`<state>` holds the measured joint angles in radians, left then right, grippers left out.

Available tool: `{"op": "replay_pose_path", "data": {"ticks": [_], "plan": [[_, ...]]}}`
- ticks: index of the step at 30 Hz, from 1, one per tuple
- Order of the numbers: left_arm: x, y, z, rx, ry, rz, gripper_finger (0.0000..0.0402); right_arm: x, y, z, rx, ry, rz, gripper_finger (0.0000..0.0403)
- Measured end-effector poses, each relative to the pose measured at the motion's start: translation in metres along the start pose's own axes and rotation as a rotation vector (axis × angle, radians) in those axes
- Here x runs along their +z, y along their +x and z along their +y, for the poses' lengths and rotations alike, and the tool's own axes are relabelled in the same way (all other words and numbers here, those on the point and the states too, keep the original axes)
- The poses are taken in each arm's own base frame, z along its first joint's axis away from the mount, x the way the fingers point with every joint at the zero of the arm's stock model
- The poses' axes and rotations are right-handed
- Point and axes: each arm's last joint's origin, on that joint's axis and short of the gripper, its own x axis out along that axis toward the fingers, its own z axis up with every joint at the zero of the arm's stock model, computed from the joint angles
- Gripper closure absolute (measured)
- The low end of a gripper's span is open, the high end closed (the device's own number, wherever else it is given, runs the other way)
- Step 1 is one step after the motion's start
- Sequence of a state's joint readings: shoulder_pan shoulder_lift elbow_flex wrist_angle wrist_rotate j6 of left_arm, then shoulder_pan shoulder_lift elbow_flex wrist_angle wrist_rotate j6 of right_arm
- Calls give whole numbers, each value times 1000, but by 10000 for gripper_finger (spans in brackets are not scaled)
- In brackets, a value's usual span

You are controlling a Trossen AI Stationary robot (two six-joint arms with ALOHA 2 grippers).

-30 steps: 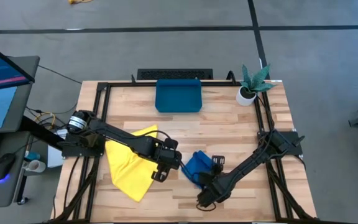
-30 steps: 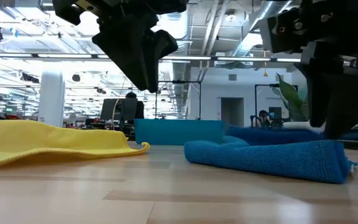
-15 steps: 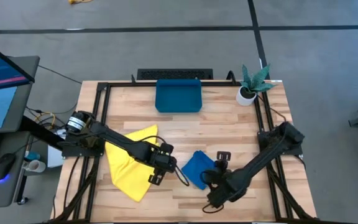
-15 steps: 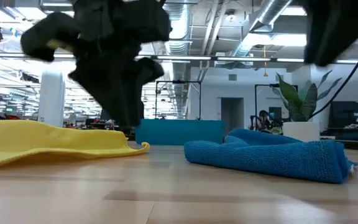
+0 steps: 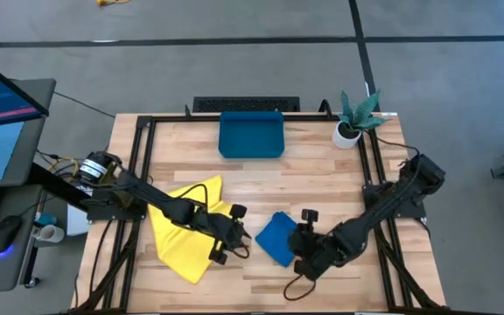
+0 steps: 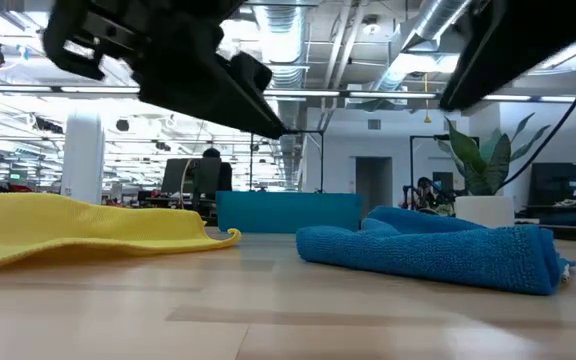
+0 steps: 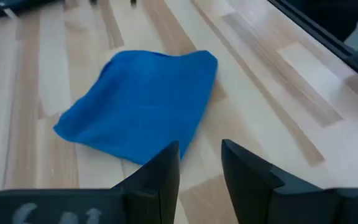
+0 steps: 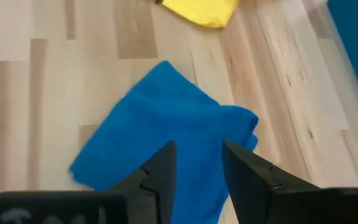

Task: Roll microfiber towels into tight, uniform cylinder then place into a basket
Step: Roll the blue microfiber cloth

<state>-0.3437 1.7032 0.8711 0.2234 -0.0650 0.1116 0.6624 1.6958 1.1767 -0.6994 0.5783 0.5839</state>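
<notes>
No writing is legible. Two towels: yellow towel [image 5: 185, 229], blue towel [image 5: 276, 238]; one teal tray [image 5: 251, 135]. Left gripper [image 7: 201, 163] and right gripper [image 8: 196, 163] spread, empty.

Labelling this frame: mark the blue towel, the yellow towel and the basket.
blue towel [image 5: 276, 238], high view, middle of the folded cloth.
yellow towel [image 5: 182, 249], high view, flat middle below the arm.
basket [image 5: 250, 138], high view, bare floor of the tray.
</notes>
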Motion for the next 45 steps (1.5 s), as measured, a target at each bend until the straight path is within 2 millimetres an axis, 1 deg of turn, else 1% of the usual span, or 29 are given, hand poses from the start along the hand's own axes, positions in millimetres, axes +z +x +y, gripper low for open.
{"op": "replay_pose_path", "data": {"ticks": [5,9,11,16,21,27,32,35,37,39,41,45], "plan": [[-11,17,9,24,-9,-4,290,-1,26,-8,9,26,-48,257],[-24,33,19,47,-14,21,290,-1,40,-17,27,56,-53,259],[-28,40,24,58,-22,5,290,-1,45,-21,39,77,-51,264],[-36,48,28,12,-34,-3,290,-6,60,-31,84,132,-51,290],[-37,49,28,-2,-36,-5,290,-11,71,-41,73,176,-30,316],[-37,49,28,-20,-43,-2,290,-20,79,-47,98,204,5,342],[-32,49,27,-41,-31,-56,290,-25,81,-49,92,231,19,356],[-34,52,26,-40,-29,-67,290,-28,82,-49,91,249,29,364],[-35,57,26,-38,-23,-77,290,-31,83,-50,87,253,37,370],[-38,60,26,-41,-25,-50,290,-32,84,-50,84,264,43,376],[-37,69,26,-40,-25,-58,290,-32,84,-50,82,267,45,382],[-44,81,26,-47,-48,-12,290,-33,84,-51,79,270,52,388]]}}
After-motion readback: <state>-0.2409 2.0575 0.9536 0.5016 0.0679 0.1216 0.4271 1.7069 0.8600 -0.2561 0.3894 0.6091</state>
